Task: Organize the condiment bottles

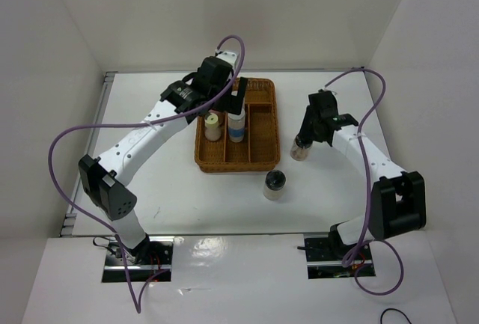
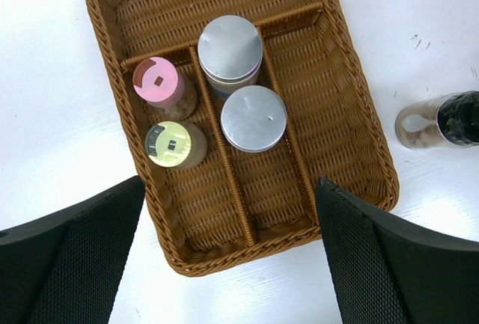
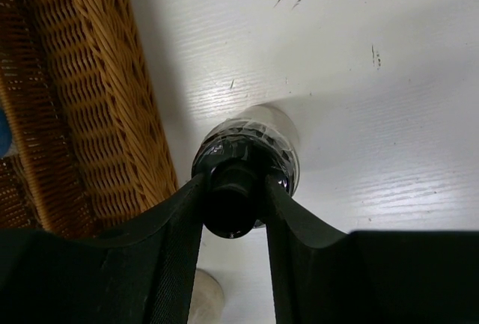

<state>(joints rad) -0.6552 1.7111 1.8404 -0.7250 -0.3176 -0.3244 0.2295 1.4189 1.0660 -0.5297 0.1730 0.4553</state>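
The brown wicker tray (image 1: 202, 152) holds bottles with pink (image 2: 157, 84) and yellow (image 2: 174, 144) lids in its left lane. Two silver-lidded bottles (image 2: 230, 47) (image 2: 253, 118) stand in the middle lane. My left gripper (image 2: 232, 264) hovers above the tray, wide open and holding nothing. Right of the tray, my right gripper (image 3: 233, 204) is shut on the black lid of an upright bottle (image 3: 258, 141) (image 1: 301, 150) on the table. A second black-lidded bottle (image 1: 274, 184) stands free in front of the tray. One black-lidded bottle (image 2: 441, 120) shows right of the tray in the left wrist view.
The tray's right lane (image 2: 329, 114) and its far cross compartments (image 2: 209, 2) hold nothing. White walls enclose the table on the left, back and right. The tray's rim (image 3: 97, 99) lies close to the left of the gripped bottle.
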